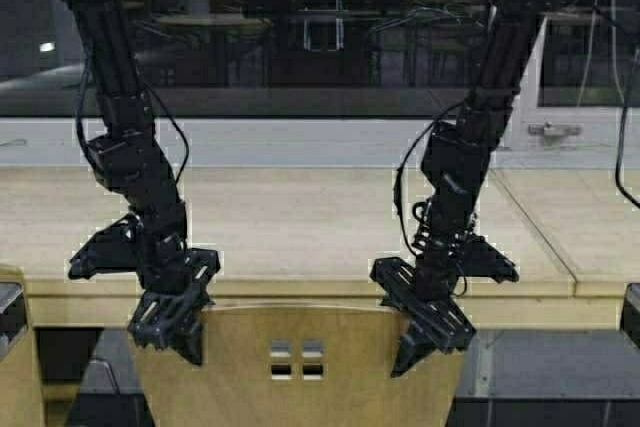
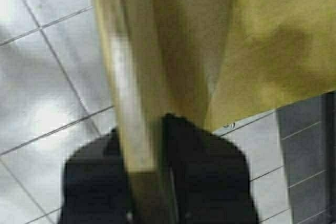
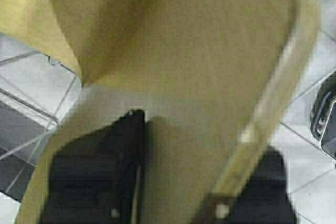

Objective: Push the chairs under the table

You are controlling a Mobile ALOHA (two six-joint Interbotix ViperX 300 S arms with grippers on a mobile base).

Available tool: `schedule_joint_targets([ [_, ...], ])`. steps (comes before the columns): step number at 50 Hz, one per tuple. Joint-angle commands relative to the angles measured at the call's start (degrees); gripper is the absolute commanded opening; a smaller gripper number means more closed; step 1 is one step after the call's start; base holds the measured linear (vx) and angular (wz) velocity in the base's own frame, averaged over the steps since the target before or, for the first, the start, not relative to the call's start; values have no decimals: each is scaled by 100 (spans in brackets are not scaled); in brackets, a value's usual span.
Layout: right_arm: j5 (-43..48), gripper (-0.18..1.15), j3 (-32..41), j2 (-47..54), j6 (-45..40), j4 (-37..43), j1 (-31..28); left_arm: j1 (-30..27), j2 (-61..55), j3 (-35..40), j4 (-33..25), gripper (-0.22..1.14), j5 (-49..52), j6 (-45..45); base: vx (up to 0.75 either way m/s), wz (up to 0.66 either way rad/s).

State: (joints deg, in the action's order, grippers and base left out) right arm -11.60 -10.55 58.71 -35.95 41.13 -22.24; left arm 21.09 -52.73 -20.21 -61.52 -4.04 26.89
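A yellow-tan plywood chair (image 1: 300, 367) with small square cut-outs stands in front of me, its backrest top just below the table's thick front edge (image 1: 300, 289). The pale wood-look table (image 1: 300, 222) runs across the high view. My left gripper (image 1: 172, 329) is shut on the backrest's left top corner, and my right gripper (image 1: 428, 337) is shut on its right top corner. In the left wrist view the backrest edge (image 2: 139, 77) passes between the black fingers (image 2: 205, 177) of the left gripper (image 2: 140, 129). In the right wrist view the right gripper (image 3: 205, 135) straddles the backrest (image 3: 210, 51).
Part of another tan chair (image 1: 14, 347) shows at the far left edge, and a dark object (image 1: 630, 317) at the right edge. A white sill and dark window glass (image 1: 320, 57) lie behind the table. The floor is pale tile (image 2: 42, 103). A black object (image 3: 325, 121) stands on the floor beside the chair.
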Motion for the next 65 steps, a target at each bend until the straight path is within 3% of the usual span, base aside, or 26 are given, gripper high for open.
schedule_joint_targets([
  [1,88,21,44,-202,316,-79,9,-9,325,114,220,22,-62,-202,22,3],
  [38,149,22,53,-185,431,-378,-9,-9,264,-53,220,25,-18,-202,15,-1],
  [43,123,35,70,-185,483,-378,0,-9,290,-62,237,38,-18,-211,4,-1],
  [54,-237,93,149,-290,571,-360,53,-9,369,-26,316,89,132,-211,0,0],
  [58,-343,98,167,-316,519,-352,105,-9,387,0,316,100,193,-211,-1,1],
  [65,-563,97,79,-439,466,-352,114,-9,475,-114,316,100,483,-202,0,1],
])
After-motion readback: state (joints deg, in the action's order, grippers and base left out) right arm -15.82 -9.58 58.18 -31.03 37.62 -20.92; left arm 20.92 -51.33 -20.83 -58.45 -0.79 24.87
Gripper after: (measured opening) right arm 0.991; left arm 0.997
